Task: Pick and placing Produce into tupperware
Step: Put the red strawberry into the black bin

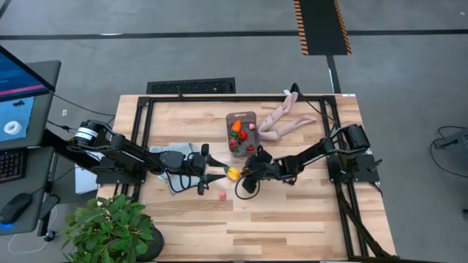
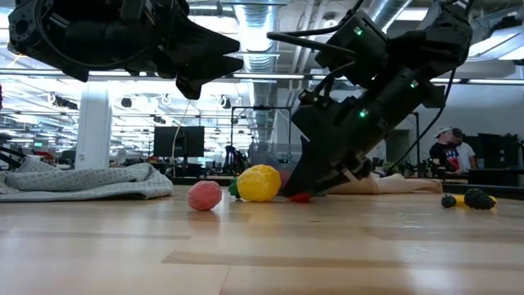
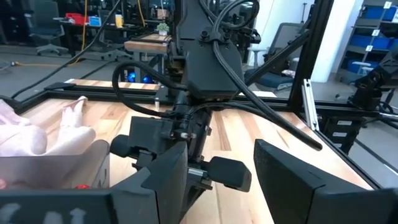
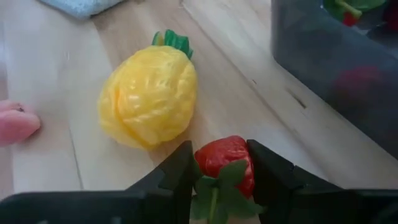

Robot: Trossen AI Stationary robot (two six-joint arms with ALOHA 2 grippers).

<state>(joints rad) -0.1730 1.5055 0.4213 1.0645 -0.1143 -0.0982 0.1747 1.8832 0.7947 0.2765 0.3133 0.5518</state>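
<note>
Right gripper [image 4: 219, 163] is down at the table near its middle, fingers closed around a red strawberry [image 4: 224, 159] with a green leafy cap, the berry resting on the wood. Yellow toy pineapple with a green crown lies just beside it, not touching. Pink berry [image 2: 205, 195] sits near the pineapple on the far side from the strawberry. Tub [image 1: 240, 134] stands close behind the right gripper and holds orange, red and green produce. Left gripper [image 1: 212, 169] hangs above the table facing the right one, fingers spread, holding nothing. Grey cloth [image 2: 82, 182] lies under the left arm.
</note>
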